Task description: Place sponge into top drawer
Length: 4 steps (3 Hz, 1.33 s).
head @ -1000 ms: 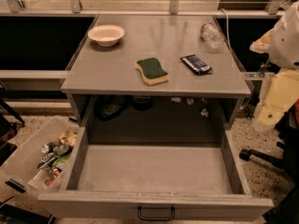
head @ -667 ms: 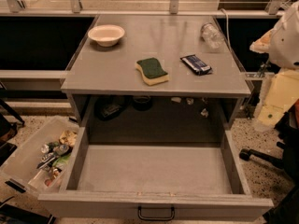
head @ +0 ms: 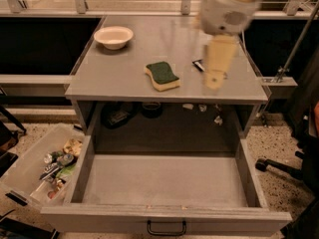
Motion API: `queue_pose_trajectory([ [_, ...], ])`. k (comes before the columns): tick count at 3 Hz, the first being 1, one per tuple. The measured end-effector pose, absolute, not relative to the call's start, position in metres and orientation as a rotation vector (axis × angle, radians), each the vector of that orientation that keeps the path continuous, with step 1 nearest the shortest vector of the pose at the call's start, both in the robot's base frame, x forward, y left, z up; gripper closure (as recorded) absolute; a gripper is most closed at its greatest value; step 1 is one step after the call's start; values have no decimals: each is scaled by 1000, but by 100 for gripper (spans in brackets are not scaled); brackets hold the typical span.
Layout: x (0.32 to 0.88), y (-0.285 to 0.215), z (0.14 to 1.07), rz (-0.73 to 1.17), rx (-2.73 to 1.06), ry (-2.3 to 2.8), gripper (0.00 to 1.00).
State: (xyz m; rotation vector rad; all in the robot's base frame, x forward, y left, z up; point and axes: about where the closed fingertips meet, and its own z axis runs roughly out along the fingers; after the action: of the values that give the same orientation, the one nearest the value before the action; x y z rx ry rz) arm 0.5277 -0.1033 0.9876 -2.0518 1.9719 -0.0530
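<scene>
Sponge (head: 162, 75) flat on the desk (head: 124, 73), just above the middle of the frame, dark green layer up, pale yellow foam showing along the near edge; touched by nothing. Tool (head: 214, 78) in the upper right of the frame, hanging over the desk just right of the sponge and apart from it, pale and blurred; wide open. Behind the tool, partly hidden, a dark packet (head: 198, 63) on the desk. White bowl (head: 113, 36) upright at the upper left of the desk top, well apart from the sponge. Top drawer (head: 164, 214) pulled wide open across the lower half of the frame, grey floor and side walls in view, dark pull handle (head: 166, 228) at the bottom edge. Clear bin (head: 25, 171) of clutter on the ground at lower left, just beside the drawer's left wall
</scene>
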Motion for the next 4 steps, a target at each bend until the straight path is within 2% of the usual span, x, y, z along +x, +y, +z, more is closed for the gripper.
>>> queue_pose_trajectory([
  [1,558,-51,1008,-45,-2055,1832,0],
  [3,577,-59,1006,-15,-1989,1824,0],
  [4,623,-86,988,82,-1884,1822,0],
])
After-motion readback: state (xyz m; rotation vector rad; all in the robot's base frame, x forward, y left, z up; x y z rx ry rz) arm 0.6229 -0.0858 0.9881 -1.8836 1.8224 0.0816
